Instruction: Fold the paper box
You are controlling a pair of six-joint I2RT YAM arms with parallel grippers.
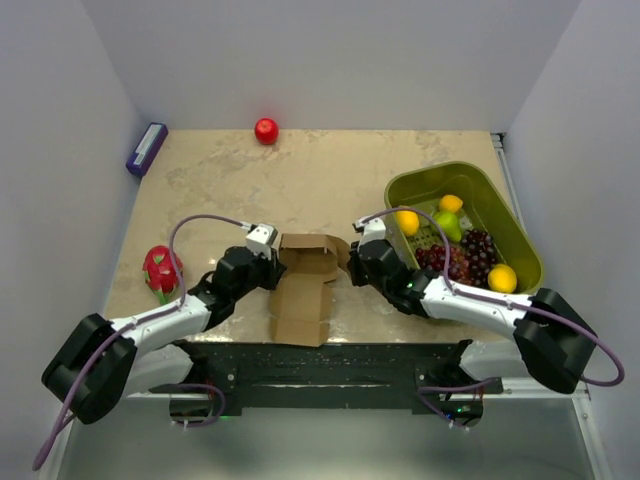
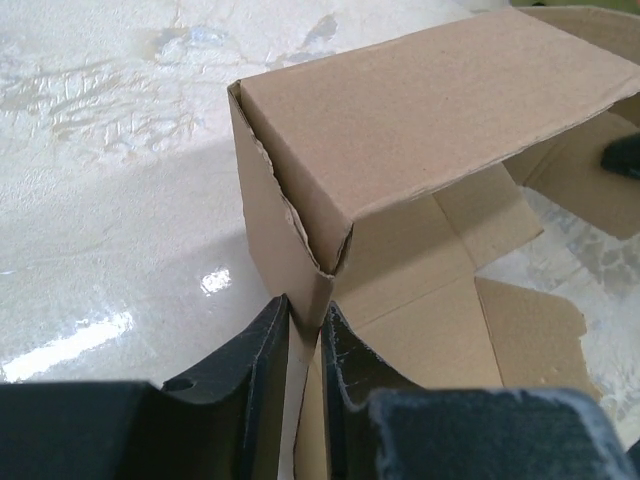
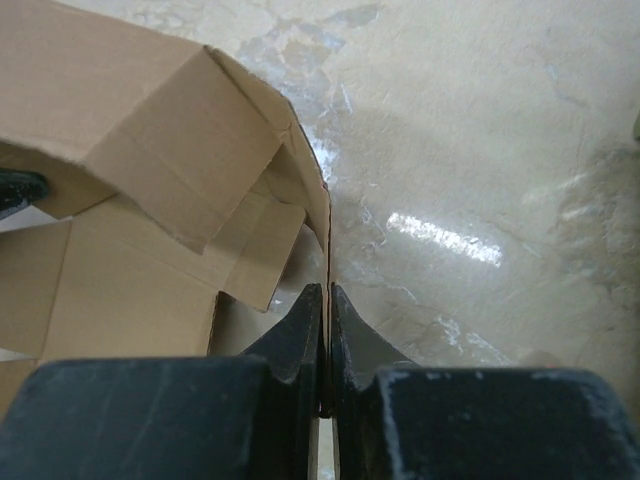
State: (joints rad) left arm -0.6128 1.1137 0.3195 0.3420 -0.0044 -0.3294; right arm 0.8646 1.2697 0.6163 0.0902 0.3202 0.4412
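Note:
The paper box (image 1: 303, 290) is a brown cardboard sheet lying mid-table, its far part raised into walls and its near panel flat. My left gripper (image 1: 274, 262) is at the box's left wall. In the left wrist view it (image 2: 305, 312) is shut on the lower corner of that upright wall (image 2: 280, 240), under a panel folded over the top (image 2: 440, 110). My right gripper (image 1: 351, 262) is at the box's right side. In the right wrist view it (image 3: 327, 292) is shut on the thin edge of a curved flap (image 3: 318, 215), with folded panels (image 3: 150, 130) to its left.
A green basket (image 1: 440, 170) holding oranges, grapes and a green fruit stands at the right, close behind the right arm. A red-and-green toy fruit (image 1: 161, 270) lies left of the left arm. A red ball (image 1: 266, 131) and a purple box (image 1: 146, 148) sit at the far edge.

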